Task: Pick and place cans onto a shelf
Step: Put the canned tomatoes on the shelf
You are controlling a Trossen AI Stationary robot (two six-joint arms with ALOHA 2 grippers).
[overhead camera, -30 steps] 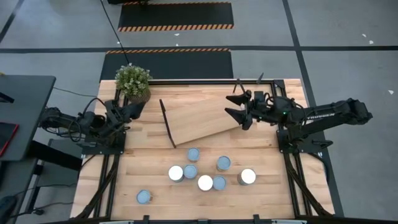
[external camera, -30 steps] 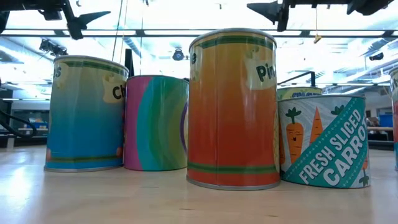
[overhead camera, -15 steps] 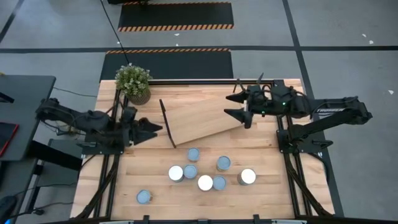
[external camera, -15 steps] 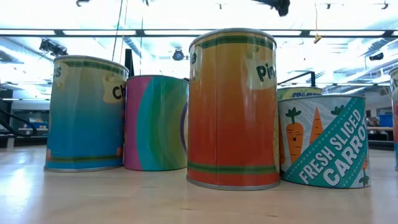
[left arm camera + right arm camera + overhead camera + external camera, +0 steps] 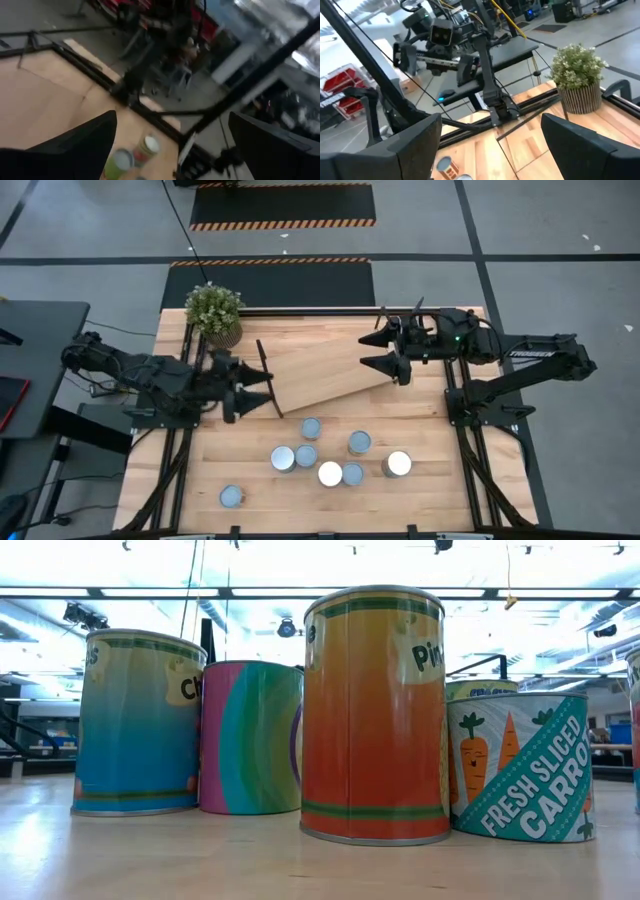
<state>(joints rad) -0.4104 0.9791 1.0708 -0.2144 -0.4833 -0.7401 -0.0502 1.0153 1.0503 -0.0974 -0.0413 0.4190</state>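
Observation:
Several cans (image 5: 330, 460) stand upright in a cluster on the near middle of the table, and one can (image 5: 231, 496) stands apart at the near left. They fill the low view (image 5: 374, 712). The shelf (image 5: 325, 368), a light-wood board with a black frame end (image 5: 268, 380), lies askew on the table's far middle. My left gripper (image 5: 270, 395) is open and empty, up in the air over the shelf's left end. Its wrist view looks down on two cans (image 5: 134, 154). My right gripper (image 5: 368, 352) is open and empty over the shelf's right end.
A potted green plant (image 5: 214, 313) stands at the table's far left corner and also shows in the right wrist view (image 5: 577, 75). Black frame rails run along the table's left (image 5: 170, 470) and right (image 5: 480, 470) sides. Bare tabletop lies between the shelf and the cans.
My left gripper has swung from beside the plant toward the table's right and near edge, ending over the shelf's left frame end, still open. Both grippers have left the top of the low view. The cans and the shelf have not moved.

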